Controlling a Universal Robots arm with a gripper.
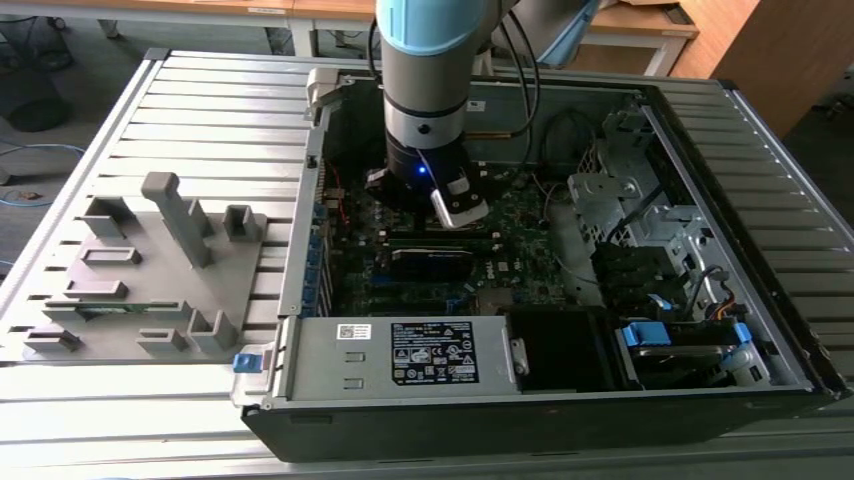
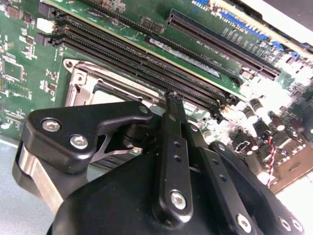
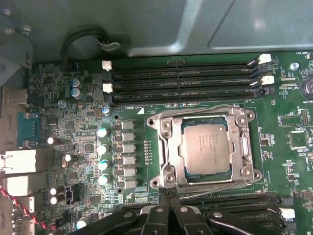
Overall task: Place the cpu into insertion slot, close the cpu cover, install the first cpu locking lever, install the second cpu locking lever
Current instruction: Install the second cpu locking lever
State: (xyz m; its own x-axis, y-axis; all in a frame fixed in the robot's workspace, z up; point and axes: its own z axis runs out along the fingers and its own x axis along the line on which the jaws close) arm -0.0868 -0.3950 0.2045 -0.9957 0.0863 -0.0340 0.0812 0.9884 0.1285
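a: well, what could be upset from this position?

b: the locking levers (image 3: 205, 113) are judged the weak point. thin wire bars are seen lying along the edges of the cpu cover (image 3: 168, 147), and if one were pressed off-line by the fingertips it could spring loose or scrape the green motherboard (image 3: 83, 122). the black memory slots (image 3: 181, 78) sit just beside the socket, so a sideways slip could be taken up by them.

a: where is the cpu found?

b: in the first wrist view the cpu (image 3: 204, 148) is seen lying flat inside the insertion slot (image 3: 244, 128), grey face up, with the silvery cover frame lowered around it. whether both levers are fully latched cannot be told.

a: and the gripper?

b: the gripper (image 3: 168, 192) is seen with its two black fingers brought together, tips meeting, nothing carried between them. the tips are held at the socket's edge, close over a lever wire; contact cannot be confirmed. in the exterior view the arm (image 1: 427, 100) is stood upright inside the open computer case (image 1: 747, 240).
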